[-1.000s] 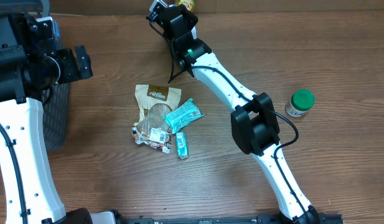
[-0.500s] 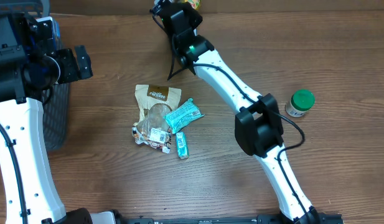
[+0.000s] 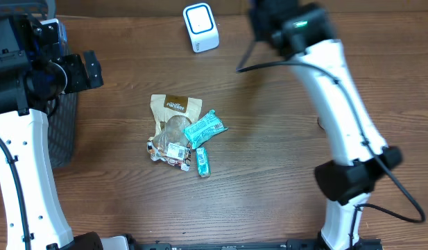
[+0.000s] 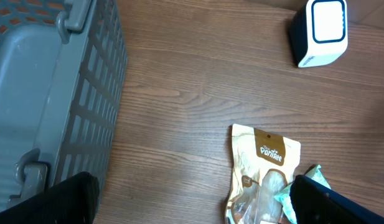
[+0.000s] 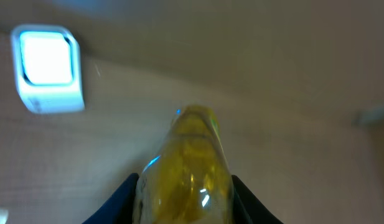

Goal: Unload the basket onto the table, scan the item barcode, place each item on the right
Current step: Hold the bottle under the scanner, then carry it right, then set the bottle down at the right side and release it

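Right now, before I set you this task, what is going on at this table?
The right end effector is closed on a blurred yellow item, held above the table with the white scanner off to one side in its wrist view. The left end effector hangs open near the grey basket, holding nothing. A pile of snack packets lies mid-table, untouched.

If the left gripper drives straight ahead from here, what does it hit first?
Most likely bare tabletop: the open left gripper aims between the grey basket and the tan pouch, with neither dead ahead, though depth is unclear.
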